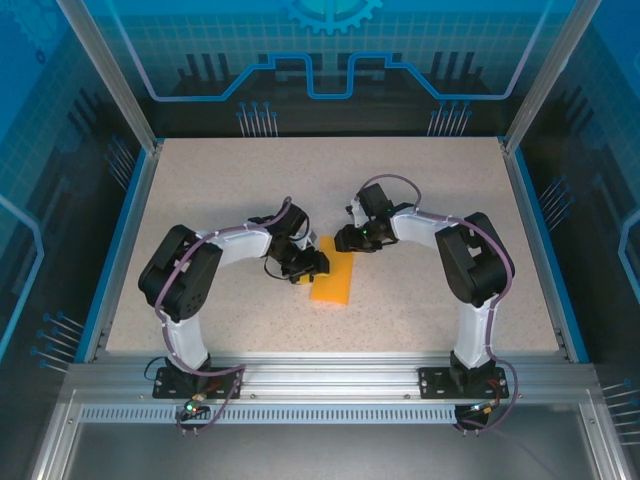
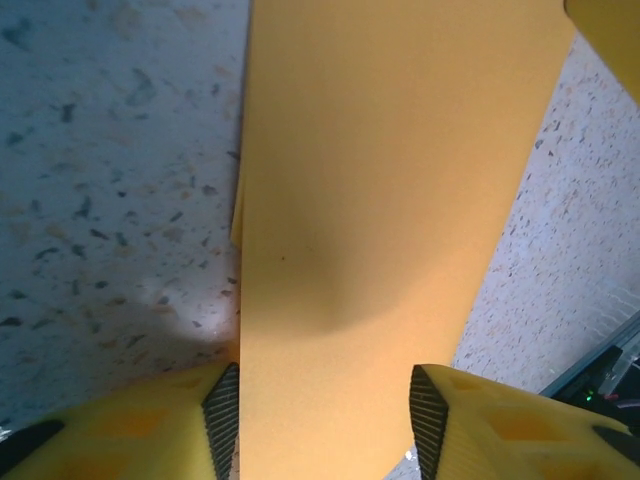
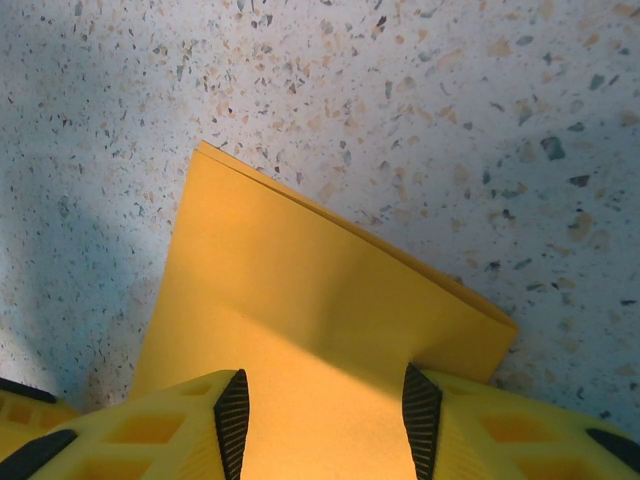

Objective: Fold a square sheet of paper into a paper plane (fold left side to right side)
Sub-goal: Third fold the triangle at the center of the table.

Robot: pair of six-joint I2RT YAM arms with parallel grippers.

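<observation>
The square sheet of paper (image 1: pixel 333 281) is bright orange and lies folded into a narrow rectangle in the middle of the table. My left gripper (image 1: pixel 308 265) is at its left edge, and my right gripper (image 1: pixel 345 240) is at its far end. In the left wrist view the paper (image 2: pixel 380 200) runs as a broad strip away from the gripper (image 2: pixel 325 385). The jaws stand apart and the strip spans the gap under them. In the right wrist view the gripper (image 3: pixel 325 385) is open over the paper (image 3: pixel 300 300), which shows two layers along its far edge. No paper plane shape is formed.
The speckled tabletop (image 1: pixel 420 190) stretches on all sides of the paper. A blue rim (image 1: pixel 120 240) and metal frame posts (image 1: pixel 105 75) bound it. Both arm bases (image 1: pixel 185 375) sit on the rail at the near edge.
</observation>
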